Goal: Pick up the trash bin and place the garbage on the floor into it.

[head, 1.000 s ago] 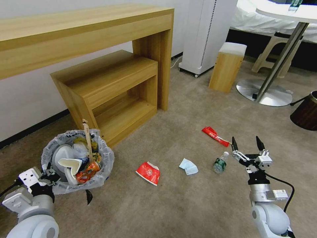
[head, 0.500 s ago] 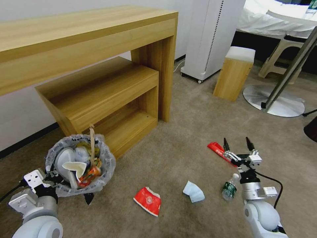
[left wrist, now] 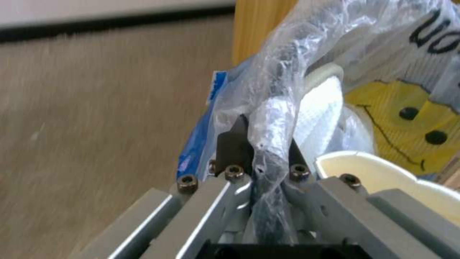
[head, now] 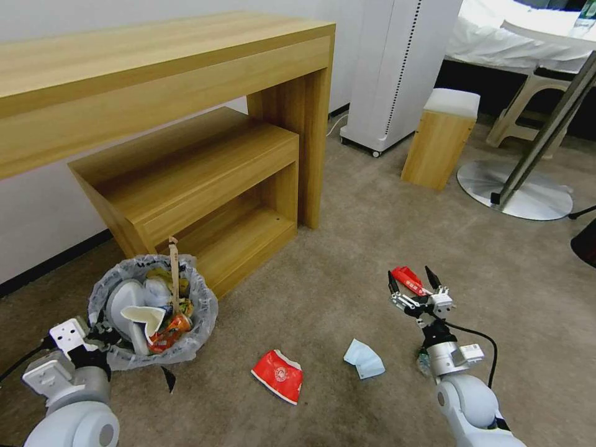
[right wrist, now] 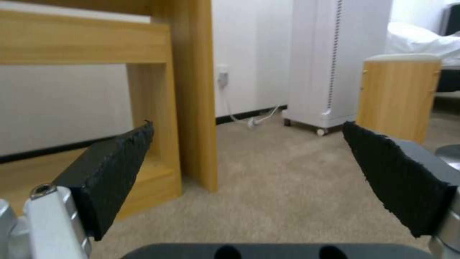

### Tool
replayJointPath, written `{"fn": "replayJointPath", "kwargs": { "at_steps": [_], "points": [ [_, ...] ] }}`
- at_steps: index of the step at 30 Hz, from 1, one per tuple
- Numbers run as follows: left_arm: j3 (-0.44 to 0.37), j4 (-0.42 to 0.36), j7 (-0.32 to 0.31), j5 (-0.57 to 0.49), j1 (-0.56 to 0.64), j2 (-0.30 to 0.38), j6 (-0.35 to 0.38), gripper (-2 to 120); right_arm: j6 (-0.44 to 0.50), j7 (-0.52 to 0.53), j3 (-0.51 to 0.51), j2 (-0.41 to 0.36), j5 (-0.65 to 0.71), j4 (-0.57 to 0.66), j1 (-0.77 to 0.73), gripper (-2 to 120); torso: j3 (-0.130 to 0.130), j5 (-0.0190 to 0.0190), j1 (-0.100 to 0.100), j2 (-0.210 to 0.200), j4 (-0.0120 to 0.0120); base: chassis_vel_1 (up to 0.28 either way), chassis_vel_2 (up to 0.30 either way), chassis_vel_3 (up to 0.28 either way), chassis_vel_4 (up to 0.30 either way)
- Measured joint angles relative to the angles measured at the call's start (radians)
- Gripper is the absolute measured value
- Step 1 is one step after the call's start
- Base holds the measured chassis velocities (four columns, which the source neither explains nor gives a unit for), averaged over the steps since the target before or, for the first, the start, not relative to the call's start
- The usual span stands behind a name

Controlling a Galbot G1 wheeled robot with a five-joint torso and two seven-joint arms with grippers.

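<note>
Covering the room, beige floor point(head: 347, 236); left gripper point(left wrist: 263, 144) fingers pinch trash bin point(head: 152, 307) rim (8 o'clock); right gripper point(head: 411, 280) fingers spread over red wrapper point(head: 406, 279).

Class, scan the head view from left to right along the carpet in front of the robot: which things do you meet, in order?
left gripper → trash bin → red paper box → pale-blue scrap → right gripper, its open fingers straddling the long red wrapper.

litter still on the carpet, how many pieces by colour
red: 2, the wrapper and the paper box
pale blue: 1, the scrap
clear with green label: 1, the bottle, mostly behind the right arm
total: 4
</note>
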Motion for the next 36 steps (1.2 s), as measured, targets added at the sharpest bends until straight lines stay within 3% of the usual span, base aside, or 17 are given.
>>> {"fn": "replayJointPath", "kwargs": {
  "at_steps": [3,9,11,16,19,27,36],
  "points": [
    [-0.04,0.015,-0.019,-0.088,0.02,0.052,0.089,1,-0.008,-0.054,0.005,-0.008,-0.019,-0.009,0.002,100,0.0,0.0,0.0,0.0,0.0003,0.0,0.0,0.0,0.0],
    [-0.097,0.012,-0.061,-0.255,0.029,0.102,0.149,1,-0.021,-0.082,-0.005,-0.007,-0.075,-0.033,0.013,100,0.0,-0.0002,0.0,0.0,0.0002,0.0,0.0,0.0,0.0],
    [-0.114,0.003,-0.077,-0.334,0.028,0.104,0.168,1,-0.039,-0.102,-0.021,-0.008,-0.113,-0.051,0.025,100,0.0,-0.0001,0.0,0.0,0.0003,0.0,0.0,0.0,0.0],
    [-0.126,0.003,-0.092,-0.391,0.022,0.093,0.179,1,-0.064,-0.149,-0.058,-0.012,-0.141,-0.087,0.051,100,0.0,-0.0003,0.0,0.0,0.0,0.0,0.0,0.0,0.0],
    [-0.133,0.003,-0.113,-0.442,0.021,0.069,0.187,1,-0.162,-0.182,-0.151,-0.022,-0.111,-0.151,0.106,100,0.0,-0.0002,0.0,0.0,0.0002,0.0,0.0,0.0,0.0],
    [-0.11,0.002,-0.111,-0.408,0.019,0.034,0.179,1,-0.281,-0.321,-0.342,-0.008,-0.095,-0.257,0.22,100,0.0,-0.0001,0.0,0.0,0.0004,0.0,0.0,0.0,0.0],
    [-0.101,-0.004,-0.105,-0.368,0.015,0.024,0.165,1,-0.462,-0.425,-0.398,-0.003,-0.199,-0.276,0.247,100,0.0,-0.0002,0.0,0.0,0.0002,0.0,0.0,0.0,0.0]
  ]
}}
